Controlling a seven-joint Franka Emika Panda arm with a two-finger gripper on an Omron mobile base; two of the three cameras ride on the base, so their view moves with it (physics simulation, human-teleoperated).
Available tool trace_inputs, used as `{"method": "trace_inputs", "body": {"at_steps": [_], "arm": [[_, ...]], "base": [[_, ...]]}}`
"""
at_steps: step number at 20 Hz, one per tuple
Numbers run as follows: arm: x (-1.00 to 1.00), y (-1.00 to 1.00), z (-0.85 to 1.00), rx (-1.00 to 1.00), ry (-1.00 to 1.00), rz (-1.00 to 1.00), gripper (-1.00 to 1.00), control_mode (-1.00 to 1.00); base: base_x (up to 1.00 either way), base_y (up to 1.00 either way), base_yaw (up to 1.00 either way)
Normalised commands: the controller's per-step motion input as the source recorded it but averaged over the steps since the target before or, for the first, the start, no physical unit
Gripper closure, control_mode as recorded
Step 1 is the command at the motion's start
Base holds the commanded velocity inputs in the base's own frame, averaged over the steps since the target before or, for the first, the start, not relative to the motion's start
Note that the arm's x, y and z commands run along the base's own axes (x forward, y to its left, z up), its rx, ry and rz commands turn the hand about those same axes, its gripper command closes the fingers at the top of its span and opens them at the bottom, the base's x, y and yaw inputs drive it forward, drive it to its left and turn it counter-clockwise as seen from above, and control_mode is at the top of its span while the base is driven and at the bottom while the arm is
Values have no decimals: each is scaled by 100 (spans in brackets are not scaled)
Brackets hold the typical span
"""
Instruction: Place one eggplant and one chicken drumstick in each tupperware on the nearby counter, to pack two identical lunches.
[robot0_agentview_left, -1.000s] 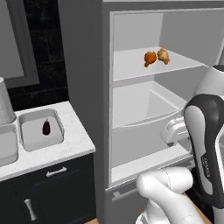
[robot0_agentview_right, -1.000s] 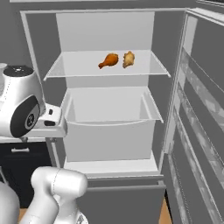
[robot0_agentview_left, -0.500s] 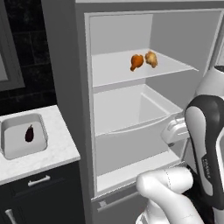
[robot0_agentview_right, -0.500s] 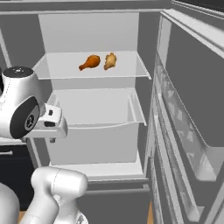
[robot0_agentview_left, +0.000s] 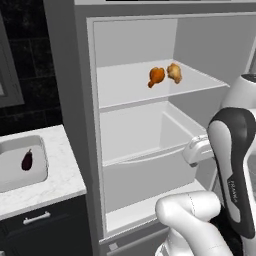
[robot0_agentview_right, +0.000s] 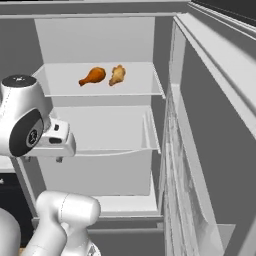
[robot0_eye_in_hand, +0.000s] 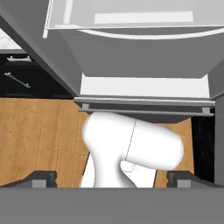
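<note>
drumsticks: two on the upper fridge shelf (robot0_agentview_left: 125, 85), side by side with a small gap between. Orange-brown chicken drumstick (robot0_agentview_left: 156, 76) nearer the counter side, paler drumstick (robot0_agentview_left: 174, 72) next to it.
long axis: orange one lies roughly along the shelf front, fat end toward its neighbour, thin end out & slightly down (clearer in right base view (robot0_agentview_right: 93, 76)).
eggplant: small dark eggplant (robot0_agentview_left: 27, 160) lying in a pale sink basin set into the marble counter (robot0_agentview_left: 62, 175), beside the fridge. Only one basin & one eggplant in frame.
gripper: gripper (robot0_eye_in_hand: 111, 179) points down at wood floor & fridge base; fingertips (robot0_eye_in_hand: 41, 178) far apart at the corners of the hand view.
claw state: spread wide, nothing between the tips, touching nothing.
key relation: drumsticks sit well above & ahead of the hand, which hangs about level with the drawer (robot0_agentview_left: 150, 165) front. My read: arm must lift & swing the claw up to face the shelf before any grab.
risk: the two drumsticks lie close together, so grabbing one may nudge the other.
</note>
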Motion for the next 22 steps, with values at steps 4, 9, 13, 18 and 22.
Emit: {"method": "trace_inputs", "body": {"at_steps": [4,9,13,18,22], "arm": [[0,0,0,0,0,0,-100,100],[0,0,0,0,0,0,-100,100],[0,0,0,0,0,0,-100,100],[0,0,0,0,0,0,-100,100],[0,0,35,0,-22,-1,-100,-100]], "base": [[56,-12,0],[26,-3,0],[33,0,0],[0,0,0],[0,0,0]]}}
